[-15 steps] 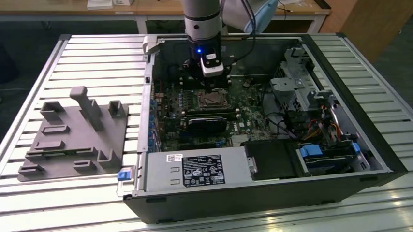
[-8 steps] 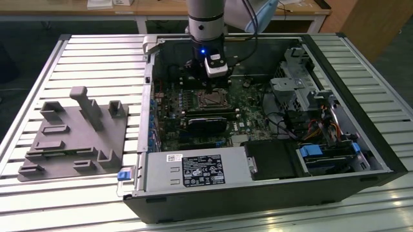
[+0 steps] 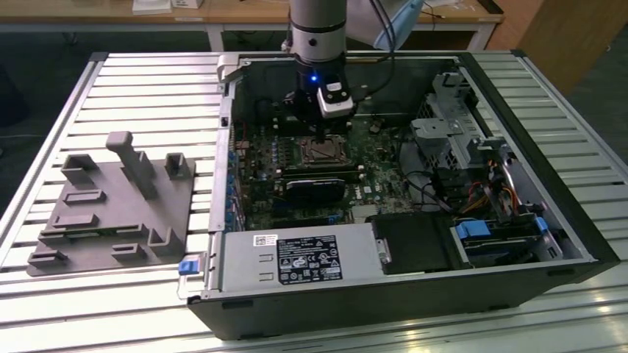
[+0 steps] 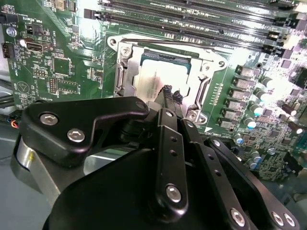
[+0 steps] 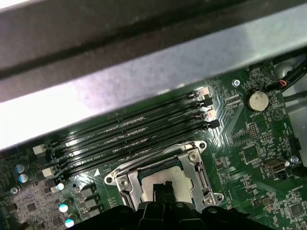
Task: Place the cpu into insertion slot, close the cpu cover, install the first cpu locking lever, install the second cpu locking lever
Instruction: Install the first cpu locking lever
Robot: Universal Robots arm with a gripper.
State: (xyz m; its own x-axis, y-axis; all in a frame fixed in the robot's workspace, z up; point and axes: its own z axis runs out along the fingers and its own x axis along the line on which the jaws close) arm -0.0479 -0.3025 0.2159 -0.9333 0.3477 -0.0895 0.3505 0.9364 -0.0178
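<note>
The cpu (image 4: 151, 76) (image 5: 175, 179), a dull silver square, lies flat in the insertion slot (image 3: 320, 151) on the green motherboard. The cpu cover (image 4: 125, 72) (image 5: 199, 167), a silvery metal frame, lies down around the chip's edges. A thin wire lever (image 4: 168, 44) runs along the socket side next to the memory slots. My gripper (image 4: 171, 92) (image 5: 163, 188) (image 3: 312, 121) hangs straight over the chip. Its black fingertips (image 4: 166, 90) are pressed together just above the metal top, with nothing between them.
Long black memory slots (image 5: 134, 132) (image 4: 192, 24) flank the socket. The case wall (image 5: 144, 72) rises close behind them. A black card (image 3: 314, 187), a power supply (image 3: 294, 257) and a drive cage (image 3: 451, 132) crowd the case. A grey fixture (image 3: 108, 213) sits on the table at the exterior view's left.
</note>
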